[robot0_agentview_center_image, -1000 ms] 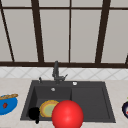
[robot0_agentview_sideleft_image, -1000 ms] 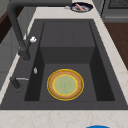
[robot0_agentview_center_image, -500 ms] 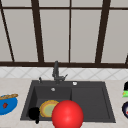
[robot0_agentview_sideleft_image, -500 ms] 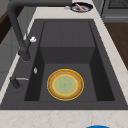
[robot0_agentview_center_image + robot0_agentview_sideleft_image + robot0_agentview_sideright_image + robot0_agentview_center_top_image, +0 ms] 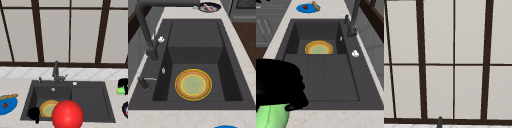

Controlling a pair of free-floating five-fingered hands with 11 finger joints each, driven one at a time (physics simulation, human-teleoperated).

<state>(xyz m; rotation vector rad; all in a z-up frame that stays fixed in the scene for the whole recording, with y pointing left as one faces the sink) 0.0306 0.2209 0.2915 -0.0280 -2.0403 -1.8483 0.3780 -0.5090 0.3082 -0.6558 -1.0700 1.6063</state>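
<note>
Gripping a green object [image 5: 121, 90], the right hand [image 5: 123, 83] shows at the right edge of the front view, over the counter [image 5: 117, 105] just past the sink's right rim. In the right side view the same hand [image 5: 279, 83] sits large at the lower left of the frame, its dark fingers curled over the top of the green object [image 5: 271, 116], which runs down to the bottom edge. What the green thing is cannot be told.

Below the right hand in the front view, at the lower right edge, lies part of a dark dish [image 5: 125, 109] on the counter; the left side view shows this dish [image 5: 209, 7] at the top of the frame with something pink on it.

The left hand [image 5: 34, 113] appears as a small dark shape at the lower left of the front view, at the sink's front left corner, just beside the yellow plate [image 5: 48, 108]. Whether its fingers are apart or together cannot be told.

The yellow plate [image 5: 193, 84] lies flat on the floor of the deep basin of the black sink [image 5: 195, 53], its centre greenish. A red ball [image 5: 67, 114] fills the lower middle of the front view, overlapping the plate's right side. The faucet [image 5: 56, 72] stands behind the basin, and a blue plate [image 5: 7, 104] with food sits on the counter at the left edge.
</note>
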